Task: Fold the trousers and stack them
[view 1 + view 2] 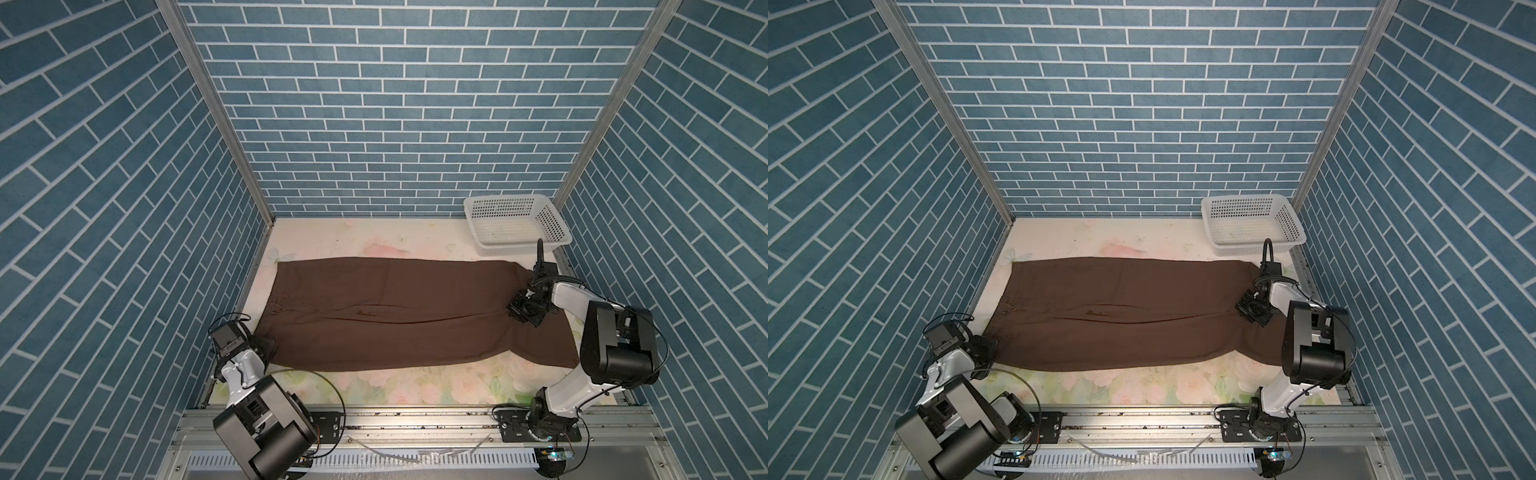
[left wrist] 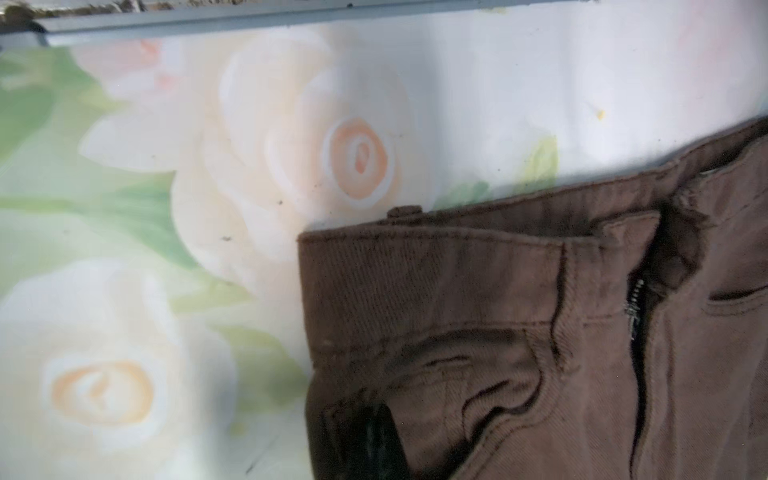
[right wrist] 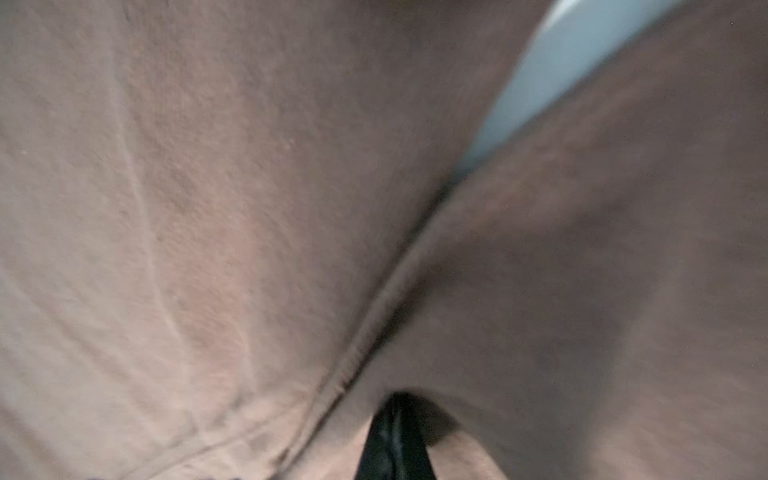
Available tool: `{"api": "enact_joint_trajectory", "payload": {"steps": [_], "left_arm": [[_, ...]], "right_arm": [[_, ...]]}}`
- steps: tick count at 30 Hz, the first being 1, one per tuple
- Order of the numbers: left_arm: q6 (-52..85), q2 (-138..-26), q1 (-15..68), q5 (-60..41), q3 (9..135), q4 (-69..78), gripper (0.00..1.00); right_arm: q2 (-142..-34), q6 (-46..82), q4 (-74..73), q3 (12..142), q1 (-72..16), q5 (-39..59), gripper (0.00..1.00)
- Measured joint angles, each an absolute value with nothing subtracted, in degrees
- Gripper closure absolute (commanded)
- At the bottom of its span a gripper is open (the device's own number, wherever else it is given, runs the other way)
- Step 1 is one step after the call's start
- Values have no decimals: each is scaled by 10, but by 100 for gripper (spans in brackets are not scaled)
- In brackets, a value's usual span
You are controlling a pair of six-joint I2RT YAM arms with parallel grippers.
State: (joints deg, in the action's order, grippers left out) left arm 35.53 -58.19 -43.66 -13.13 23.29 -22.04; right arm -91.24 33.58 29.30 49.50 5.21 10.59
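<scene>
Dark brown trousers [image 1: 395, 307] [image 1: 1121, 311] lie spread flat across the flowered table, waist at the left, legs running to the right. My left gripper [image 1: 266, 348] [image 1: 987, 350] sits at the near left corner of the waist. In the left wrist view its dark fingers [image 2: 374, 440] are shut on the side edge just below the waistband, beside the pocket. My right gripper [image 1: 524, 312] [image 1: 1253, 311] rests on the right end of the legs. In the right wrist view its black fingers [image 3: 397, 436] are pressed together with brown cloth [image 3: 208, 208] bunched round them.
A white perforated basket [image 1: 515, 224] [image 1: 1252, 222] stands at the back right corner, just behind the right arm. Blue brick-pattern walls close in three sides. A metal rail [image 1: 415, 415] runs along the front edge. Bare flowered tabletop [image 1: 374, 382] shows in front of and behind the trousers.
</scene>
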Motion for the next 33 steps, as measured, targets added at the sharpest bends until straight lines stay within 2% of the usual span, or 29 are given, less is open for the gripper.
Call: {"api": "enact_joint_trajectory", "payload": {"steps": [3, 7, 10, 13, 17, 24, 26, 28, 30, 33], "left_arm": [[356, -506, -436, -132, 241, -261, 100], [362, -481, -433, -145, 288, -293, 72], [370, -500, -407, -145, 305, -288, 62], [387, -535, -348, -133, 314, -284, 50], [406, -597, -268, -111, 331, -269, 47], [423, -740, -162, -77, 416, -222, 51], [426, -769, -145, -75, 430, -203, 49], [429, -800, -129, -74, 440, -186, 47], [431, -828, -117, -75, 444, -173, 46], [431, -865, -108, -75, 444, -157, 46]], "right_arm": [[-864, 329, 305, 492, 74, 58, 100], [-808, 329, 299, 500, 111, 22, 98], [-827, 329, 292, 524, 126, 17, 100], [-875, 329, 275, 537, 126, 30, 100], [-936, 329, 260, 537, 125, 50, 98], [-966, 331, 215, 540, 125, 93, 97], [-966, 333, 200, 542, 125, 102, 90], [-966, 342, 181, 542, 125, 109, 77], [-966, 349, 165, 542, 125, 114, 69], [-969, 357, 142, 542, 125, 116, 64]]}}
